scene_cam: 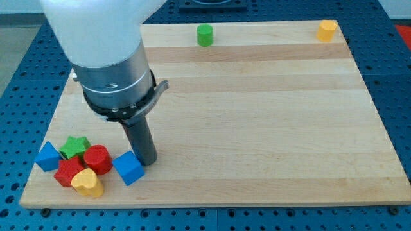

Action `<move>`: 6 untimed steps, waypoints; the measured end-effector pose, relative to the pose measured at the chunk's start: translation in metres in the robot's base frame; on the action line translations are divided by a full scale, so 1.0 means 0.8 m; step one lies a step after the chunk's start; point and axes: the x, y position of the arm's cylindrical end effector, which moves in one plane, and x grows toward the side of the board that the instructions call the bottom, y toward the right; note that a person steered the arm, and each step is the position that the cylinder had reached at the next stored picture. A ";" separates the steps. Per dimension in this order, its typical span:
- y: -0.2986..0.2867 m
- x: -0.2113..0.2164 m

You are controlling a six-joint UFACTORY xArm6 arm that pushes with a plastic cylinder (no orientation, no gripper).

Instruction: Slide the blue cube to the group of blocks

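My tip [146, 162] (a bare rod, no hand) touches the light, rigid blue plastic cube [128, 168] at two o'clock; push there.

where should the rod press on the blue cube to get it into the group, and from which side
Press the blue cube's face on the view's right, pushing toward the view's left. My tip already sits at its upper right, while the red cylinder and yellow heart lie just left of it, so a short push probably suffices.

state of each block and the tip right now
blue cube: touching the red cylinder, at the group's right edge
my tip: against the blue cube's right side
green cylinder: upright, alone at top edge
yellow block: alone, top right corner
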 end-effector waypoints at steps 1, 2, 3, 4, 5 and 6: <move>-0.016 0.000; -0.025 0.003; -0.025 0.015; -0.021 0.025; -0.017 0.030; 0.006 0.029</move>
